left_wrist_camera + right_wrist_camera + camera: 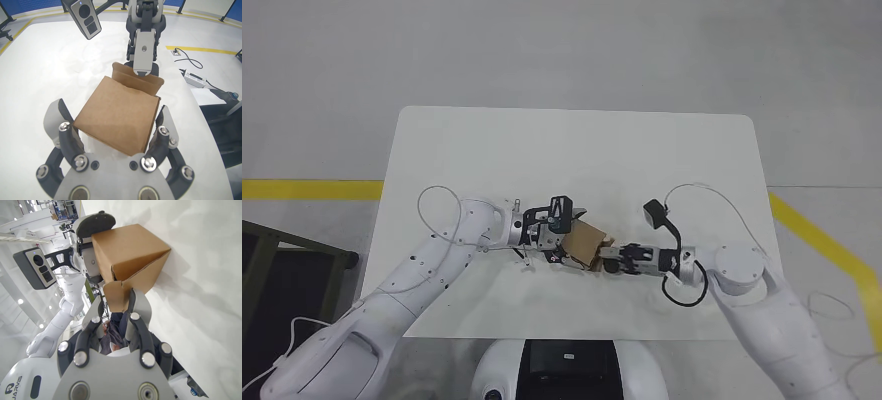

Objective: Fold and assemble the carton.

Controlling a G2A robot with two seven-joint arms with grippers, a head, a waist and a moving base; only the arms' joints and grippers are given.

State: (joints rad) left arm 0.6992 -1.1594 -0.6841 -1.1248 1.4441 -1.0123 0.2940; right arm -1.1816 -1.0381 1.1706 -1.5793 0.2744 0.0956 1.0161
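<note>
**Q:** Top view: where is the carton?
**A:** The brown carton is held above the white worktop, near the front edge and about midway across. The left hand meets it from one side. The right hand meets it from the opposite side.

**Q:** Left wrist view: what is the state of the left hand?
**A:** The left hand is spread wide and grips the carton across its width. Its two fingers flank the box, one at each side wall, with the padded faces against the cardboard. A flat brown panel faces the camera. At the far end an unfolded flap stands up. The right hand sits at that flap's upper edge.

**Q:** Right wrist view: what is the state of the right hand?
**A:** The flap reaches into the right hand. Whether the hand clamps it cannot be told. The carton is held clear of the worktop, and this end is not closed. The left hand holds the far end, with a dark pad pressed on one wall and a grey plate on the opposite wall.
</note>
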